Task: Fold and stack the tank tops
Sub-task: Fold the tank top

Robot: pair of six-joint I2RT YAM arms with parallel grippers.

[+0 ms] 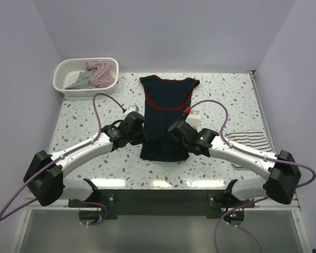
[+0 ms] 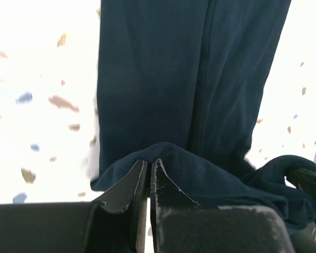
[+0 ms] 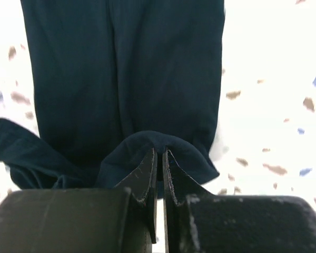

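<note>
Since the navy top (image 1: 167,103) needs its hem brought up to its neck, I pinch that near hem at both ends. My left pincer (image 2: 150,164) is clamped on the hem's left part and my right pincer (image 3: 159,154) on its right part, so the edge should rise level. The navy top lies flat, neck away from me. To its right lies a striped top (image 1: 250,141), likely the stack's base. Far to its left, a basket (image 1: 60,84) holds the pinkish and grey tops (image 1: 95,75).
</note>
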